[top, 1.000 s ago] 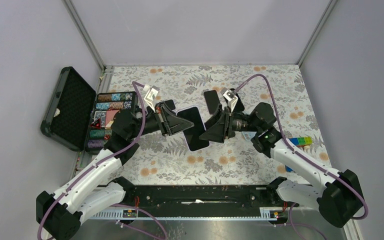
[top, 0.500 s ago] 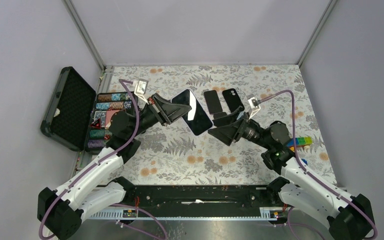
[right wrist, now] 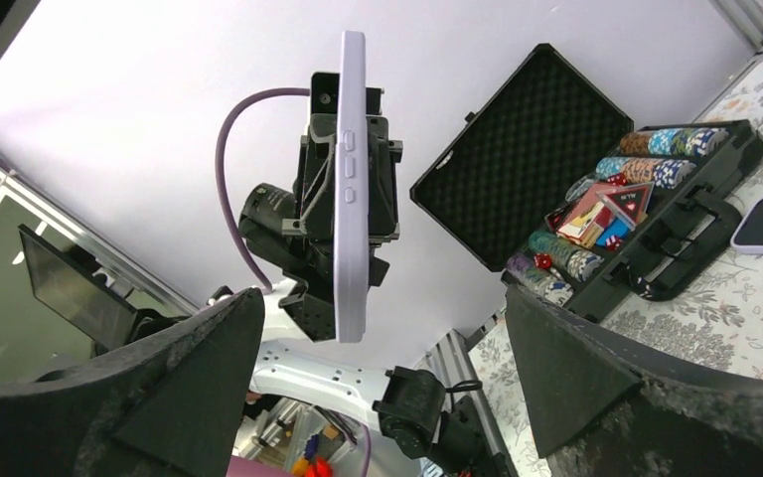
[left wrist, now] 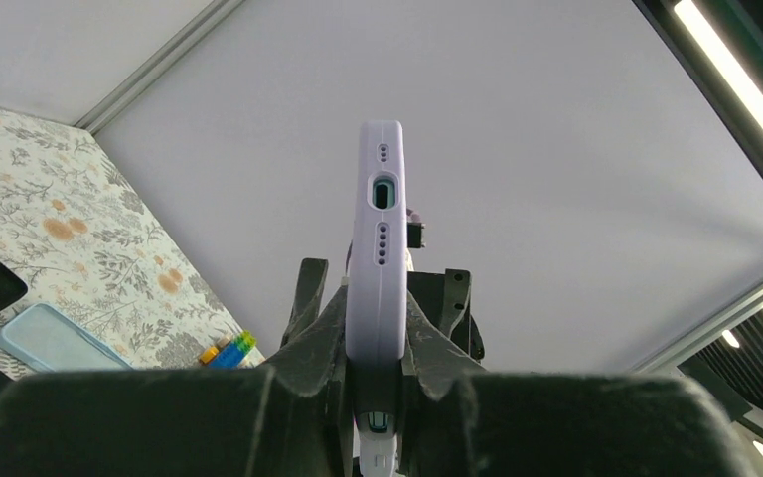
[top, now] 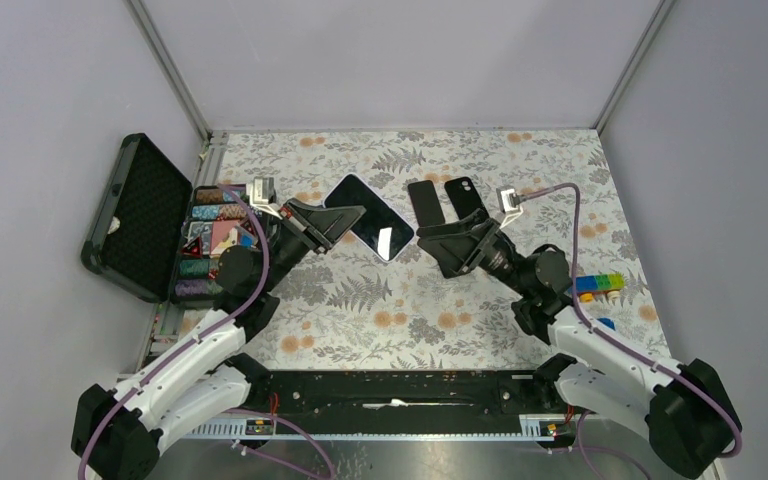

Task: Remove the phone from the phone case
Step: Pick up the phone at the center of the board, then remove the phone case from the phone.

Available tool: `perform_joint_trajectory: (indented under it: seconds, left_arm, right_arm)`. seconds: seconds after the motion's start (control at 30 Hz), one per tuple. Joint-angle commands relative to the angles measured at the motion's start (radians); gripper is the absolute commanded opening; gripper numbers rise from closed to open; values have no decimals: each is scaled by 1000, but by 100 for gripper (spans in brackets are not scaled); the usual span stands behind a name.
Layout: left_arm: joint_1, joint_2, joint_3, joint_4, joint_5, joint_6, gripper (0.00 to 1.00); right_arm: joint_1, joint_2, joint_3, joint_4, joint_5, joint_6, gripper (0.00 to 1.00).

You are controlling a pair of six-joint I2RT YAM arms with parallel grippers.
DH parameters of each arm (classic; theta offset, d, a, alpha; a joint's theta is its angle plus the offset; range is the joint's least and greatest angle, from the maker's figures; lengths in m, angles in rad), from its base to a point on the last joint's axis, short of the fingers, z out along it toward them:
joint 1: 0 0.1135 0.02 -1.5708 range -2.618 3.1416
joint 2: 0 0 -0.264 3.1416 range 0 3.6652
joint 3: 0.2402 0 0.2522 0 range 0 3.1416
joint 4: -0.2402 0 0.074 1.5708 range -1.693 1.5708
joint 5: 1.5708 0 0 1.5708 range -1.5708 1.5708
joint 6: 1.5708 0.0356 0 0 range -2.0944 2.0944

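Observation:
My left gripper (top: pixel 343 217) is shut on a phone in a lilac case (top: pixel 368 216) and holds it up off the table, its dark screen showing inside the pale rim. In the left wrist view the case (left wrist: pixel 378 248) stands edge-on between my fingers (left wrist: pixel 310 298), port end up. My right gripper (top: pixel 438 250) is open and empty, a short way right of the phone and facing it. In the right wrist view the case (right wrist: pixel 352 189) shows edge-on, beyond the wide-open right gripper (right wrist: pixel 385 298).
Two dark phones or cases (top: pixel 422 200) (top: pixel 465 195) lie flat at the back middle. An open black chip case (top: pixel 215 235) with its lid (top: pixel 140 215) stands at the left. Coloured bricks (top: pixel 600 283) lie at the right.
One second ago both grippers were at the phone, but only the left held it. My right gripper opened wider and pulled back to the right. My left gripper carried the phone back and to the left.

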Motion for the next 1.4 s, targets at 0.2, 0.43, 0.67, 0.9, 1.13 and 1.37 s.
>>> perform_joint_trajectory:
  seconds: [0.2,0.43,0.67,0.9,1.13,1.37]
  left_arm:
    - [4,-40,31,138,-64,-33,0]
    - [4,-41,21,168,-60,-54,0]
    - [4,-29,19,202,-48,-80,0]
    - [5,-9,18,199,-47,-85,0]
    - [4,2,25,201,-45,-90,0]
    - [4,7,23,219,-33,-127,0]
  right_arm:
    - [1,156,76,296,39,197,74]
    - [2,170,74,319,51,224,59]
    - [4,165,94,270,10,210,51]
    - [5,177,92,311,-1,204,68]
    - [6,166,112,313,-34,193,67]
    - [5,176,148,207,-62,147,43]
